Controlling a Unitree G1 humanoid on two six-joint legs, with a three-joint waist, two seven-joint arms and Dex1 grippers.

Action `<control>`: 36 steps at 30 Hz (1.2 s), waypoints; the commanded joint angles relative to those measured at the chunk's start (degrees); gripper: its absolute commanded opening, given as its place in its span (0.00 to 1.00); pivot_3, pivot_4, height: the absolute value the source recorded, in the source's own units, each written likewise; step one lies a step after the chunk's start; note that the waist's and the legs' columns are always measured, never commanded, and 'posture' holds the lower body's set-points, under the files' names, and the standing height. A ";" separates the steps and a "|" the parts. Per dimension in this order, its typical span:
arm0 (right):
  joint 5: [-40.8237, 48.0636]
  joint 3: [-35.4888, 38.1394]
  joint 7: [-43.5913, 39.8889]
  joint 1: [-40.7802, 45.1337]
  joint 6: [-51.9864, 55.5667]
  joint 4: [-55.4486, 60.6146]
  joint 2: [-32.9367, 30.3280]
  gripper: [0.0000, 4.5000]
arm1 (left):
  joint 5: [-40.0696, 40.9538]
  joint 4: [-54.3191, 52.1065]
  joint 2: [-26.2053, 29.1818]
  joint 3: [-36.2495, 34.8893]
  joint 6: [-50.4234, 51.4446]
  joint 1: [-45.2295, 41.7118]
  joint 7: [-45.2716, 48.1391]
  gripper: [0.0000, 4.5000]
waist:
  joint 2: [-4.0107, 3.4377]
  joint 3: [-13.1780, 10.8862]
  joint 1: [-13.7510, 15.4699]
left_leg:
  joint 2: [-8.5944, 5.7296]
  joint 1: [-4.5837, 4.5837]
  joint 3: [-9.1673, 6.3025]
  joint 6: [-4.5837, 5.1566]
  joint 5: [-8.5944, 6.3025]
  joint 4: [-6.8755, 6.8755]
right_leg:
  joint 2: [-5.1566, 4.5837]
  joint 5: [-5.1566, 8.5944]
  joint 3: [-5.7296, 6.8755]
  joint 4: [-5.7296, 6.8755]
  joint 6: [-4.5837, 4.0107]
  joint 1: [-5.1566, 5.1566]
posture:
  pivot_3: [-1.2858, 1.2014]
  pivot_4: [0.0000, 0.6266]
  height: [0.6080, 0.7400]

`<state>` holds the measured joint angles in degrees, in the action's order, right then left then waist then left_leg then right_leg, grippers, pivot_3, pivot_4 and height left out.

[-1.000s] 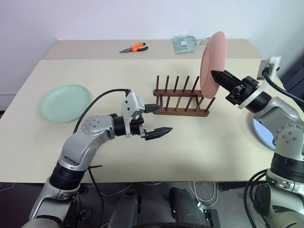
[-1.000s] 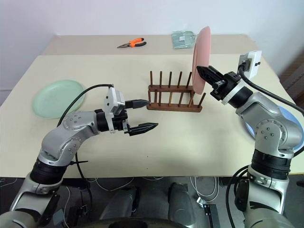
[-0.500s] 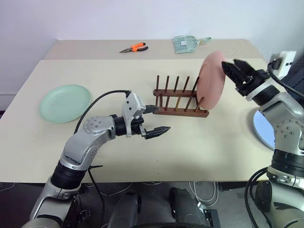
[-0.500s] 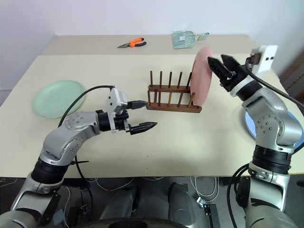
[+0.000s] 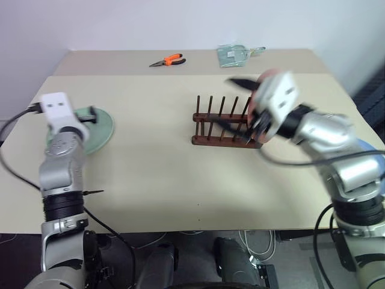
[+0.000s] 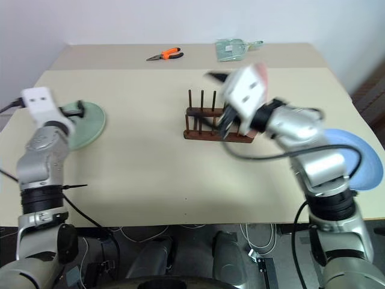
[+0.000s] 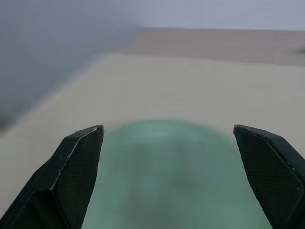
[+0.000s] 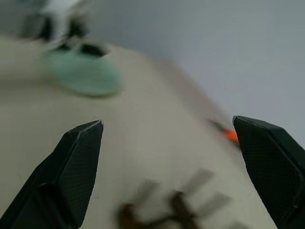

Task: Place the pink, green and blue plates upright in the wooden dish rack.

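The wooden dish rack [image 5: 218,125] stands mid-table. The pink plate [image 5: 263,81] stands upright at its right end, largely hidden by my right hand. My right gripper [image 5: 224,101] hangs open in front of the rack, holding nothing; it is blurred. The green plate [image 5: 102,127] lies flat at the table's left. My left gripper [image 7: 167,129] is open just above the green plate [image 7: 167,167], jaws wide, not touching it as far as I can tell. The blue plate [image 6: 356,161] lies flat at the right edge behind my right arm.
Orange-handled pliers [image 5: 168,60] and a clear plastic packet [image 5: 236,54] lie on the far table. The rack's other slots [image 5: 210,111] stand free. Bare tabletop [image 5: 162,174] stretches between the green plate and the rack.
The right gripper set the pink plate down into the rack, opened, and swung left across the rack. The left arm swung far left to the green plate, still open.
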<state>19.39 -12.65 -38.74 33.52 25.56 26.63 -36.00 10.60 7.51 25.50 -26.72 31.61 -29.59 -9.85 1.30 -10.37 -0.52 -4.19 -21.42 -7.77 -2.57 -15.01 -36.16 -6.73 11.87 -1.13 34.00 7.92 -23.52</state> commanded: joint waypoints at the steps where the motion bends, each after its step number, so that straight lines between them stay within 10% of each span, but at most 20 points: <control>1: -3.45 -4.01 -0.55 -0.79 -2.25 1.80 2.29 0.99 | 0.76 -3.65 -1.77 -6.45 4.14 1.05 -6.65 1.00 | 0.15 0.02 0.67 | -0.02 -0.02 -0.03 0.00 0.00 -0.02 | -0.01 0.00 0.02 -0.01 0.00 0.01 | 0.52 0.24 1.00; 9: -6.03 -7.08 -1.57 -2.84 -3.31 0.60 6.67 1.00 | 14.81 -4.55 -8.89 -19.67 15.50 -1.78 -9.01 0.94 | 0.38 0.07 1.16 | -0.03 -0.01 -0.17 -0.09 0.04 -0.06 | 0.01 -0.01 0.16 0.04 -0.01 0.06 | 0.52 0.24 1.00; 18: -8.66 -6.04 -1.90 -4.79 -4.00 0.48 6.65 1.00 | 23.07 5.38 -10.29 -22.21 12.65 -8.23 -7.38 0.00 | 0.40 0.07 1.04 | 0.00 0.01 -0.14 -0.13 0.06 0.00 | 0.06 -0.01 0.16 0.06 -0.02 0.02 | 0.52 0.24 1.00; 27: -25.72 -10.90 2.58 1.85 -12.83 -5.97 5.43 1.00 | 20.52 -14.01 -9.72 5.34 7.60 -10.59 11.69 0.00 | 0.53 -0.01 1.22 | -0.03 -0.06 -0.09 -0.14 0.07 -0.04 | 0.04 -0.02 0.15 0.01 -0.05 0.03 | 0.52 0.24 1.00; 36: -47.45 -14.28 14.63 11.25 -26.95 -25.66 6.67 0.94 | 19.89 -21.59 -13.20 14.42 12.24 -14.83 8.89 0.00 | 0.48 -0.03 -0.65 | 0.02 0.02 0.00 -0.19 0.10 0.13 | 0.09 -0.03 0.05 0.05 -0.07 -0.08 | 0.52 0.24 1.00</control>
<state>-24.95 -26.91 -26.31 42.62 0.90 1.65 -29.50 30.89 -11.17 12.08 -11.80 43.80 -43.06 -0.02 1.77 -10.40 -1.17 -4.16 -21.39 -7.77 -2.75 -14.91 -36.03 -6.63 11.83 -1.09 34.07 7.84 -23.62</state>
